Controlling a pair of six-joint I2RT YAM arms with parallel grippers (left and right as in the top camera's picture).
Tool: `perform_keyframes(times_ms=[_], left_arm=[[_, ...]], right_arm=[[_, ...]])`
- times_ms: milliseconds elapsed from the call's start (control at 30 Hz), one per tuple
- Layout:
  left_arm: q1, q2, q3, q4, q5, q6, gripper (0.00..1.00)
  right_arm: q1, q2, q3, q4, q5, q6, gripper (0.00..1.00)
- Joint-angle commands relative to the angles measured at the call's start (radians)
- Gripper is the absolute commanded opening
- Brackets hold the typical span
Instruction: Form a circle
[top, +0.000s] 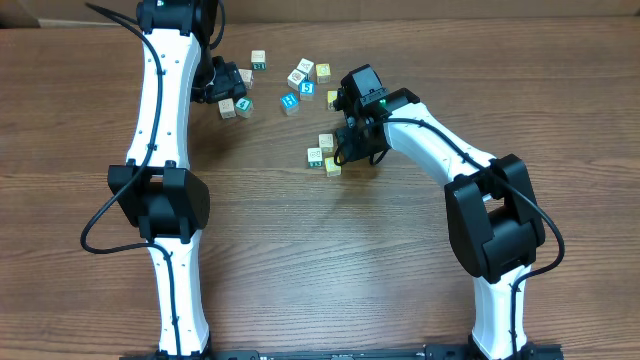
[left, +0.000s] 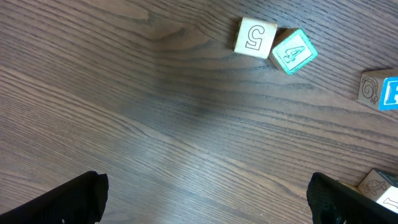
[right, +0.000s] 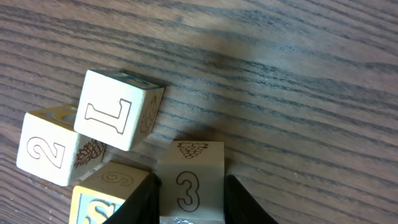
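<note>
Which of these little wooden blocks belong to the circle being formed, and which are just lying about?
In the job: the tight group of small white and yellow wooden cubes; the pale wooden cube marked 3 in the right gripper.
Lying about: the pale wooden cube marked 5; the teal-edged cube marked A; the loose scattered cubes.

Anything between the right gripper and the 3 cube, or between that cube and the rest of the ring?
Nothing to the cube: the right gripper grips the 3 cube. One finger sits between it and the yellow cube.
</note>
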Motion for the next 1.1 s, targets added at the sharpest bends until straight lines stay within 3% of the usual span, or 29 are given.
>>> perform_keyframes(times_ms=[0, 367, 533, 1067], left_arm=[[0.002, -0.016, 0.020, 0.000, -0.016, -0.003, 1.00], [0.002, -0.016, 0.020, 0.000, -0.016, -0.003, 1.00], [0.002, -0.016, 0.020, 0.000, -0.016, -0.003, 1.00], [0.002, -0.016, 0.020, 0.000, -0.016, -0.003, 0.99]], right_arm=[[-0.002, 0.002, -0.009, -0.001, -0.029, 0.021, 0.27], [-0.001, 0.002, -0.009, -0.001, -0.040, 0.044, 0.28], [-0.001, 0.002, -0.008, -0.001, -0.040, 0.043, 0.35], [-0.002, -0.023, -0.006, 0.021, -0.036, 0.043, 0.37]])
